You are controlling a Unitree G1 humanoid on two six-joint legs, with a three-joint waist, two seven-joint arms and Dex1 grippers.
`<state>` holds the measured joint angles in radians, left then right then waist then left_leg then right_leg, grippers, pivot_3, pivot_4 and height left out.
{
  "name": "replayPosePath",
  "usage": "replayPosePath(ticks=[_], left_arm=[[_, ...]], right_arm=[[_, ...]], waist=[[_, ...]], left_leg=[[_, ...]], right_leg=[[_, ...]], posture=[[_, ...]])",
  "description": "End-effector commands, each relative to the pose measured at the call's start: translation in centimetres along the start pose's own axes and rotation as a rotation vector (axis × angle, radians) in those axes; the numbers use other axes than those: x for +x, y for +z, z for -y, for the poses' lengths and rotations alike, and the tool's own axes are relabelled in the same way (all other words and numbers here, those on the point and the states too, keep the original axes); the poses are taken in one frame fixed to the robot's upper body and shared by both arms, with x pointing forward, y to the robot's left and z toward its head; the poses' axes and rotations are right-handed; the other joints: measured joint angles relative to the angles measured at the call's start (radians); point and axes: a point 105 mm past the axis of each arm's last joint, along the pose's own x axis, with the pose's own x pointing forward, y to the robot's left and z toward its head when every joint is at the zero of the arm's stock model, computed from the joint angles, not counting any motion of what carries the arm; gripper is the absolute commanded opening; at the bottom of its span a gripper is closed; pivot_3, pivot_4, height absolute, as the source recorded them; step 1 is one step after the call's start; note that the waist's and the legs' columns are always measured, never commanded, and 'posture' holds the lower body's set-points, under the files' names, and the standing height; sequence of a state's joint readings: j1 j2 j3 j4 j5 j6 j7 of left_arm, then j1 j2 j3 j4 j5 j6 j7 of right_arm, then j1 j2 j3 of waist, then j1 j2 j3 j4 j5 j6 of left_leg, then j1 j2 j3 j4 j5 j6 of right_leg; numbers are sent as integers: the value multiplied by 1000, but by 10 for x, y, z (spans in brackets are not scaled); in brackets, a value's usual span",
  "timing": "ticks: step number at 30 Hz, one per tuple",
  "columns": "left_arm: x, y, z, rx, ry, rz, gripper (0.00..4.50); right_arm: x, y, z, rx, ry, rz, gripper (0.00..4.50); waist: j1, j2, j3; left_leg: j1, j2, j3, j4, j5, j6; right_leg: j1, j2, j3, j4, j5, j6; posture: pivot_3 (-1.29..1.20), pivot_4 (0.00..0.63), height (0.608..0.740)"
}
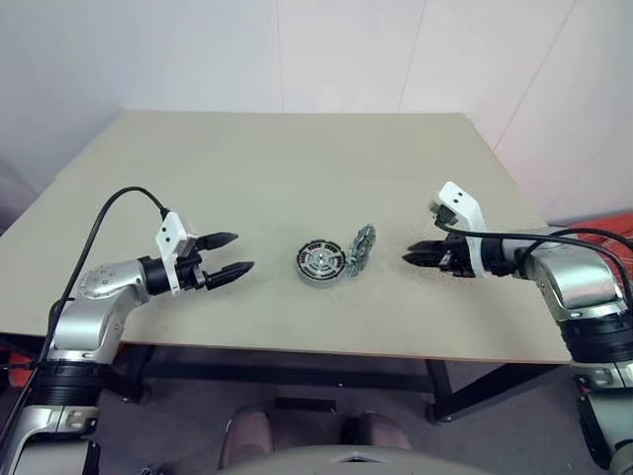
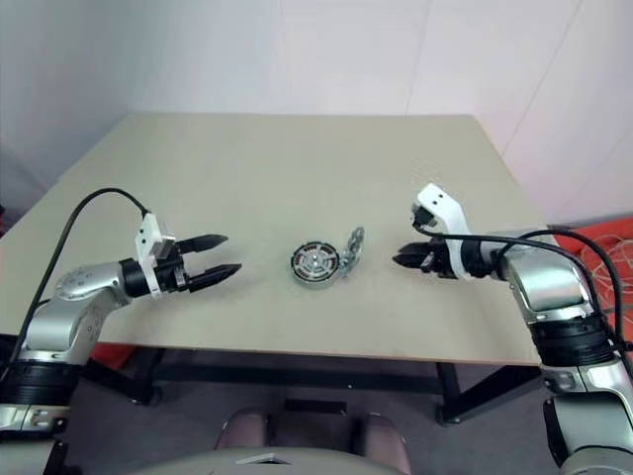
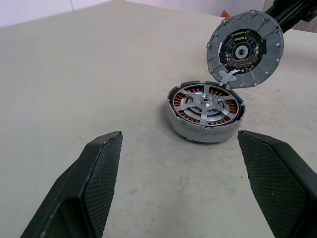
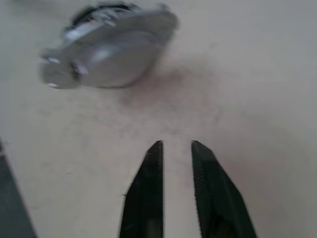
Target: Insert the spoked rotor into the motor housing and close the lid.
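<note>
The motor housing (image 3: 205, 113) sits near the middle of the beige matte tabletop (image 1: 277, 178), a round shallow cup with copper-coloured windings ringed inside. The spoked rotor (image 3: 204, 103) lies seated in it, shiny silver spokes running out from a small hub. The lid (image 3: 244, 48), a flat grey disc with a dark centre, stands tilted up, open, joined at the housing's edge. The left gripper (image 1: 229, 256) hovers beside the housing, its textured black fingers spread, holding nothing. The right gripper (image 1: 410, 258) is on the lid's side, fingers nearly together, empty.
</note>
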<state>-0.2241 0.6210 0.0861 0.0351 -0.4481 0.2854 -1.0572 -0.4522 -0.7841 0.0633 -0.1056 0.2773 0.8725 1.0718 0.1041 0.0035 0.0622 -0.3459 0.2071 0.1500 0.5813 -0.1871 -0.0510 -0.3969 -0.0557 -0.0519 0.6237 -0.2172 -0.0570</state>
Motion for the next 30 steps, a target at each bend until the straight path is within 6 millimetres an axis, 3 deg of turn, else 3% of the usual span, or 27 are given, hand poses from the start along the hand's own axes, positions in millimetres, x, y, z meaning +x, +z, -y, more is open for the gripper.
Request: replayPosePath(ticks=[1,15,25,30], left_arm=[[-2,14,-6,19,31,18,3946],[1,15,-5,18,60,24,3946],[3,15,-4,12,60,21,3946],[4,15,-4,9,55,18,3946]], right_arm=[[3,24,-11,-63,46,82,18],[49,76,-38,-152,147,208,18],[92,61,-41,-138,152,196,18],[113,42,-42,-117,140,171,18]], waist=[[0,0,0],[-1,0,0],[-4,-1,0],[-7,-1,-1]], left_leg=[[2,0,0,0,1,0],[3,0,-1,0,2,0],[1,-1,-1,0,2,-1],[1,0,-1,-1,2,-1]], right_leg=[[2,0,0,0,0,0],[2,0,-1,0,2,-2],[1,-1,-1,0,2,-2],[1,-1,-1,0,1,-1]], posture=[[0,0,740],[0,0,740],[0,0,740],[0,0,740]])
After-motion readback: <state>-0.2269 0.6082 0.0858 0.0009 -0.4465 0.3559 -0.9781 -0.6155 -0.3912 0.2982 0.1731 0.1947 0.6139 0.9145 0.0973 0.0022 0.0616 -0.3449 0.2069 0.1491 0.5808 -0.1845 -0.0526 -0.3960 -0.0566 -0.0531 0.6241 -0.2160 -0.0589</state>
